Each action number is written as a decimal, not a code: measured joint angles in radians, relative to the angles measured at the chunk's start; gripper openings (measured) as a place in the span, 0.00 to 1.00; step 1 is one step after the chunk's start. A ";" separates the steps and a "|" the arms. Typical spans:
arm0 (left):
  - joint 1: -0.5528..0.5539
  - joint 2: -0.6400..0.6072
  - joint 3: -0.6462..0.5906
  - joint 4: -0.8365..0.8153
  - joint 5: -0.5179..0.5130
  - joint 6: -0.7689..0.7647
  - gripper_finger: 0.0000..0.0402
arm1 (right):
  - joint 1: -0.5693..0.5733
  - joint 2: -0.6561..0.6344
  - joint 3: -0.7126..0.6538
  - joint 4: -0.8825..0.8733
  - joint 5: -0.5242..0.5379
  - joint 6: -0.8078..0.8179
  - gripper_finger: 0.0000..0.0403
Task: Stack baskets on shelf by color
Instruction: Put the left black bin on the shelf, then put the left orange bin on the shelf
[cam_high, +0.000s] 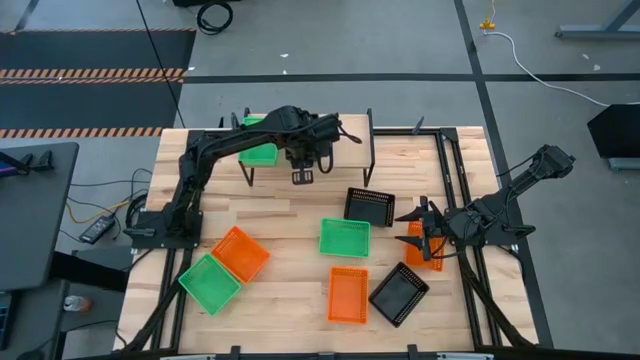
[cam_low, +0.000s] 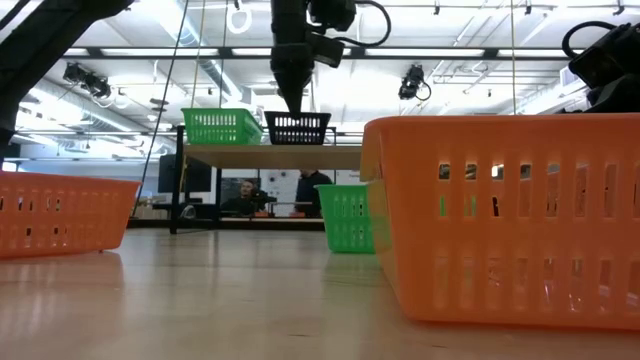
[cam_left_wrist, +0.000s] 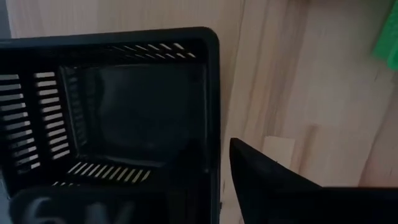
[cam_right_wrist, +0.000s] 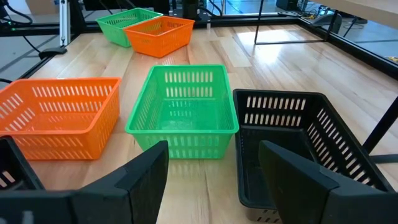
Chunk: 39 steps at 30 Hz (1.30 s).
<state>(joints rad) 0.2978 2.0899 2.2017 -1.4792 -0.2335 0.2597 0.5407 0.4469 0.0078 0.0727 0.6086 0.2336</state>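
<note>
The left gripper (cam_low: 297, 100) hangs straight down onto the rim of a black basket (cam_low: 297, 127) on the shelf (cam_low: 250, 155). The rim is between its fingers, but we cannot tell whether it is clenched or released. This basket sits upright with its open side up. It is plastic, with slotted walls and rounded corners, and it turns a narrower face to the low camera than the green basket (cam_low: 222, 125) just beside it, at its nine o'clock. The shelf is a pale wood plank on thin black legs, at the table's (cam_high: 290, 215) twelve o'clock edge.

The right gripper (cam_right_wrist: 211, 180) is spread wide and holds nothing. It hovers at the table's three o'clock over another orange basket (cam_high: 418, 245). Before it stand a green one (cam_right_wrist: 183, 112) and a black one (cam_right_wrist: 292, 143), side by side, with their long axes running away from it. A further orange basket (cam_high: 348, 295) lies with its long axis from twelve to six. Two more, orange (cam_high: 240, 252) and green (cam_high: 209, 282), lie askew at seven o'clock.
</note>
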 joint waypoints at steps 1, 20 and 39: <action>-0.002 0.000 0.000 0.001 -0.008 0.011 0.23 | 0.000 0.000 0.000 0.000 0.000 0.000 0.64; -0.076 -0.054 0.001 0.003 -0.109 0.016 0.26 | 0.000 0.000 0.000 0.000 0.000 0.000 0.64; -0.385 -0.098 0.001 -0.065 -0.062 -0.453 0.27 | 0.000 0.005 0.000 -0.001 -0.001 0.025 0.64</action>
<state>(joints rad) -0.0870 1.9921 2.2023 -1.5441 -0.2950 -0.1937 0.5411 0.4516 0.0074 0.0717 0.6080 0.2587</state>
